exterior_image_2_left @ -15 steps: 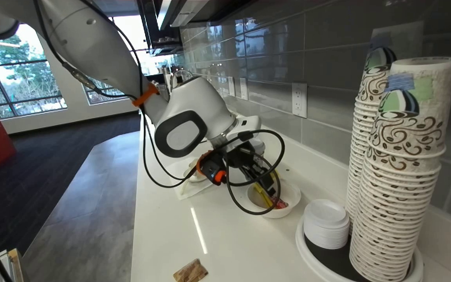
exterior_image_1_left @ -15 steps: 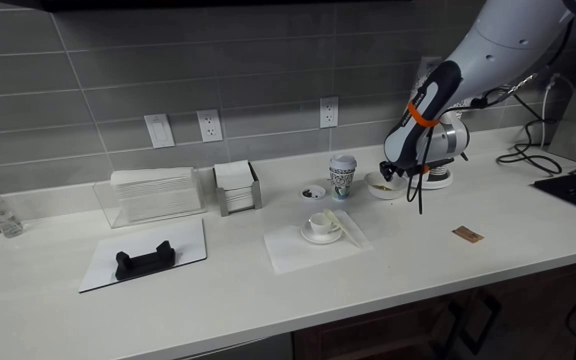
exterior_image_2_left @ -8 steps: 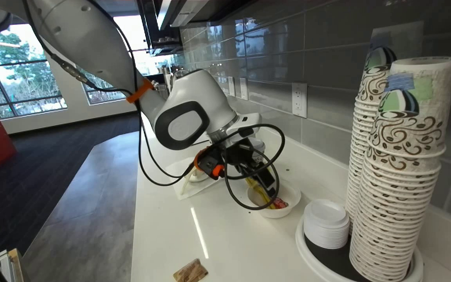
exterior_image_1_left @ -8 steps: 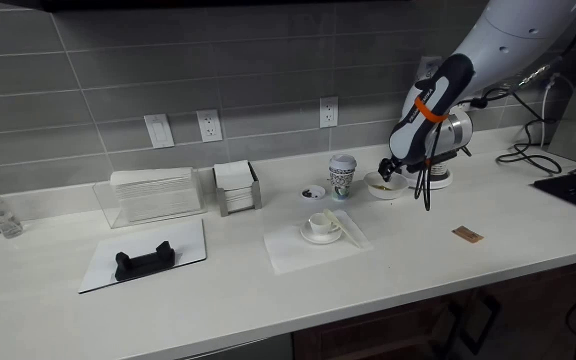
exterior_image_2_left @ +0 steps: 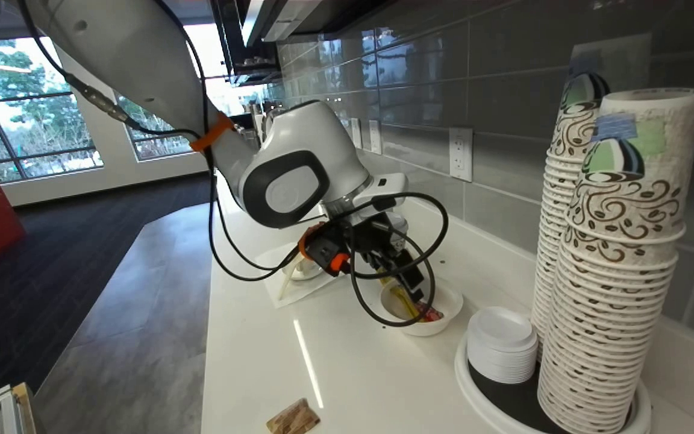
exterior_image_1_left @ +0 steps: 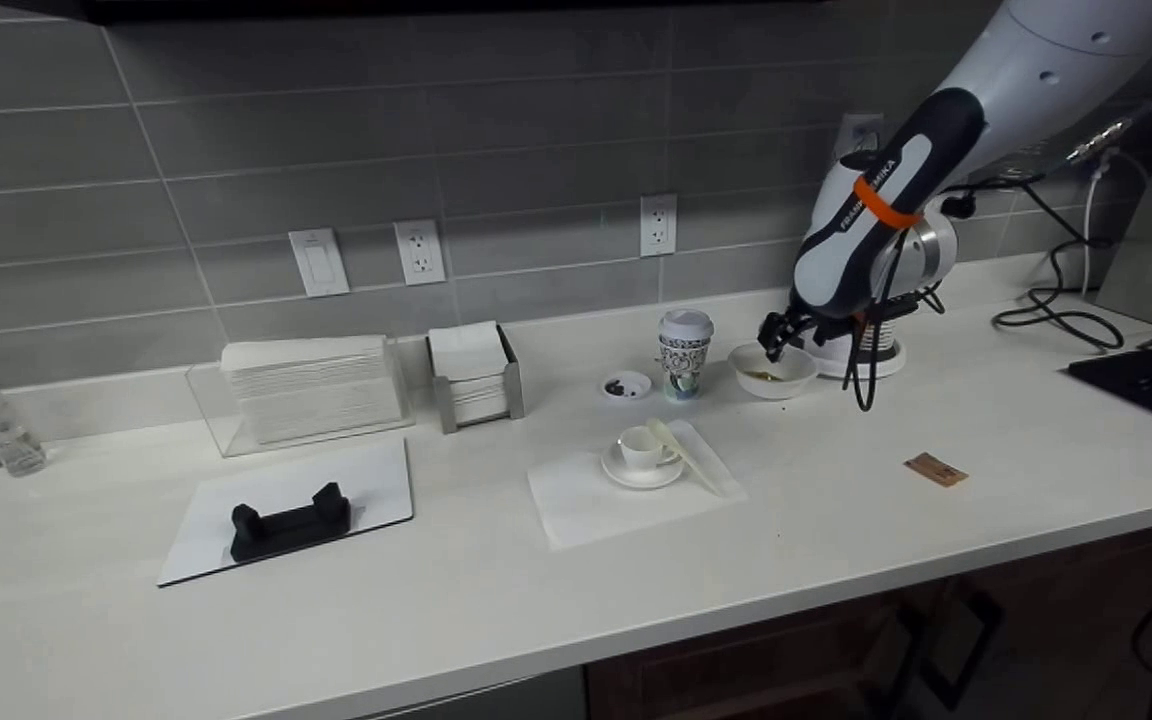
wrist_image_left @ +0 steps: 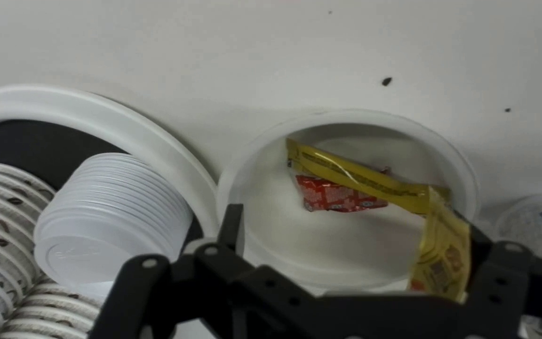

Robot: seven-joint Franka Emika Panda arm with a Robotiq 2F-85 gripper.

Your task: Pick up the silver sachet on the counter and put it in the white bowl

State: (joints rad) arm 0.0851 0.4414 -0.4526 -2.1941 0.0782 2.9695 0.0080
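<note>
The silver sachet does not show; it is hidden or out of view. In the wrist view the white bowl (wrist_image_left: 346, 117) lies below my gripper (wrist_image_left: 347, 214), whose fingers stand wide apart. A yellow packet (wrist_image_left: 442, 254) rests against the inner side of the right finger, not clamped. Inside the bowl I see another yellow packet (wrist_image_left: 346, 173) lying across a red one (wrist_image_left: 339, 195). In both exterior views the gripper (exterior_image_1_left: 774, 345) hangs just over the bowl (exterior_image_1_left: 776, 388), the bowl (exterior_image_2_left: 452, 304) being partly covered by cable and fingers.
Right beside the bowl stands a round holder (exterior_image_2_left: 461, 374) with stacked lids (exterior_image_2_left: 502, 355) and tall cup stacks (exterior_image_2_left: 615, 313). A lidded patterned cup (exterior_image_1_left: 684, 355) is at its other side. The brown packet (exterior_image_1_left: 934, 469) lies nearer the counter's front. A cup and saucer (exterior_image_1_left: 643, 450) sit on a napkin.
The forearm and elbow have shifted toward the right edge in an exterior view, while the gripper stays over the bowl with only a small shift. The counter items have not moved.
</note>
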